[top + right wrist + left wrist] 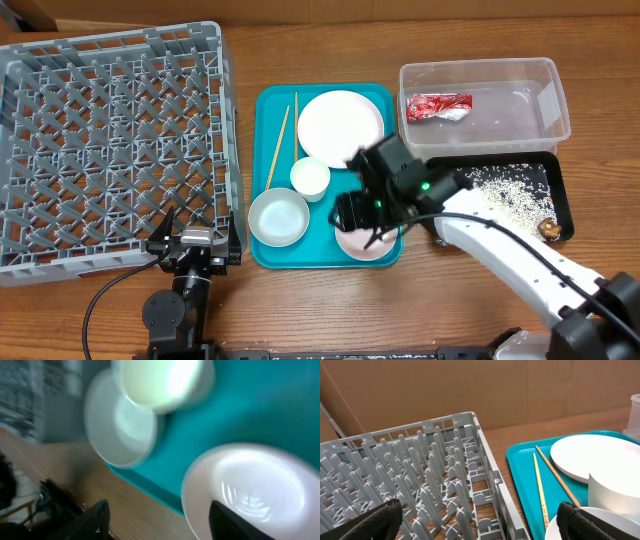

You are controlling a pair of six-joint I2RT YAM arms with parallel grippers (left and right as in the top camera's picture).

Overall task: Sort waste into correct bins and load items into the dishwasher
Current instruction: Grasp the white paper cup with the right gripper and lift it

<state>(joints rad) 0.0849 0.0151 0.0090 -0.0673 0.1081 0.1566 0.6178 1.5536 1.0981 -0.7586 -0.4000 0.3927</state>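
Observation:
My right gripper [366, 214] is open above the pink bowl [366, 243] at the teal tray's front right. In the right wrist view the jaws [162, 522] straddle the bowl's [255, 490] near rim, holding nothing. The other bowl [278, 217], small cup [310, 178], large plate [340, 125] and two chopsticks [279, 145] lie on the teal tray [268, 108]. The red-and-white wrapper [438, 106] lies in the clear tub [556, 100]. Rice [500, 190] and a brown lump [549, 229] lie in the black tray [563, 190]. My left gripper [195, 245] is open and empty by the grey rack's [110, 150] front right corner.
The left wrist view shows the rack's [420, 475] upright pegs between the jaws [480, 525], and to the right the chopsticks [540, 485], large plate [595, 457] and cup [615, 495]. The right wrist view is blurred; the other bowl [120, 425] and cup [160, 382] show beyond.

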